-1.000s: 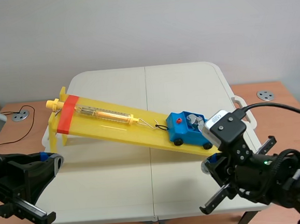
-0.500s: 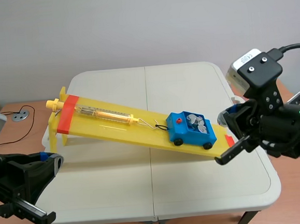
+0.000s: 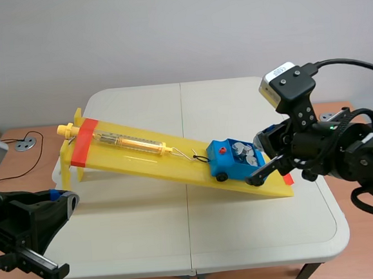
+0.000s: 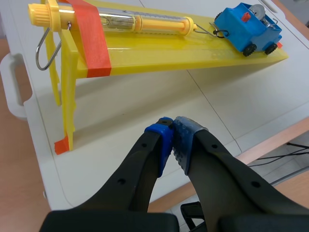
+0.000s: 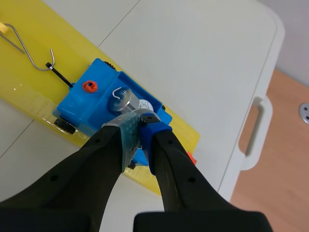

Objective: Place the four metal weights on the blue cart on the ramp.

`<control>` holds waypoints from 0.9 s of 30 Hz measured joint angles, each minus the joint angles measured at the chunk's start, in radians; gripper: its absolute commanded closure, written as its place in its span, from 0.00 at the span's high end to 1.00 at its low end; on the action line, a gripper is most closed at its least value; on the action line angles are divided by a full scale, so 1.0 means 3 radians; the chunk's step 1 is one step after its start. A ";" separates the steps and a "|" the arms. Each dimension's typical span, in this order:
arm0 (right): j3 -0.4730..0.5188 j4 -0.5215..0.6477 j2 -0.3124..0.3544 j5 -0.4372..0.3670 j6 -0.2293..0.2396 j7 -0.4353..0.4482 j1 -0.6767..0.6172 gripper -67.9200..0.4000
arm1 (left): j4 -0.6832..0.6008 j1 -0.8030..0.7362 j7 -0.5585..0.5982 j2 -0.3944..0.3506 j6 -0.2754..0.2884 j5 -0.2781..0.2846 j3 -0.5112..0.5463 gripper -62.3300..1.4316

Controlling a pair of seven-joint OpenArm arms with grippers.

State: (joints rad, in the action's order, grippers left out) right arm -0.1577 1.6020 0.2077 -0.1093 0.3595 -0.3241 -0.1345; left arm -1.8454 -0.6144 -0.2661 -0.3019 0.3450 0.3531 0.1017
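Now, from the camera between the arms, the right gripper (image 3: pixel 257 176) is hanging just beside the downhill end of the blue cart (image 3: pixel 230 165). The cart is sitting low on the yellow ramp (image 3: pixel 143 157), with silvery weights (image 3: pixel 240 149) lying in its tray. A spring scale (image 3: pixel 132 142) is lying further up the slope from that gripper, hooked to the cart's uphill end.

Past the left wrist, the left gripper (image 4: pixel 174 133) is pressing its pads together on nothing and hovering over the table (image 4: pixel 145 125). The ramp is crossing ahead of it. The cart (image 4: pixel 246 29) is sitting well apart from it, far ahead and off to its right side.

Past the right wrist, the right gripper (image 5: pixel 140 123) is also clenched, pads meeting with nothing visible between them, and its tips are hanging right over the cart's tray. One hooked weight (image 5: pixel 123 99) is standing just ahead of the tips, with another beside it. The fingers are hiding the rest, so a count of four is not possible. The cart's long axis is running along the ramp, slanting across the line of the fingers. Judging by this, the right arm is much the nearer one, and the tray is lying straight beneath its tips.
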 measured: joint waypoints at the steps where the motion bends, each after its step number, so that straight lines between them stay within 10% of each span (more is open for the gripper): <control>1: -0.0025 -0.0058 -0.0009 0.0000 0.0001 0.0000 0.0025 0.02 | 0.0000 0.0000 -0.0001 0.0000 0.0001 0.0000 0.0000 0.06; 21: -0.0097 -0.0628 -0.0234 -0.0001 0.0001 0.0025 0.0347 0.02 | 0.0000 0.0000 0.0000 0.0000 0.0001 0.0000 0.0000 0.06; 27: -0.0097 -0.0645 -0.0278 -0.0001 0.0010 0.0034 0.0364 0.26 | 0.0000 0.0000 0.0000 0.0000 0.0001 0.0000 0.0000 0.06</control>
State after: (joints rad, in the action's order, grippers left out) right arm -0.1867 1.4086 0.1242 -0.1097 0.3626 -0.3138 -0.0254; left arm -1.8454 -0.6144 -0.2661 -0.3019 0.3454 0.3531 0.1017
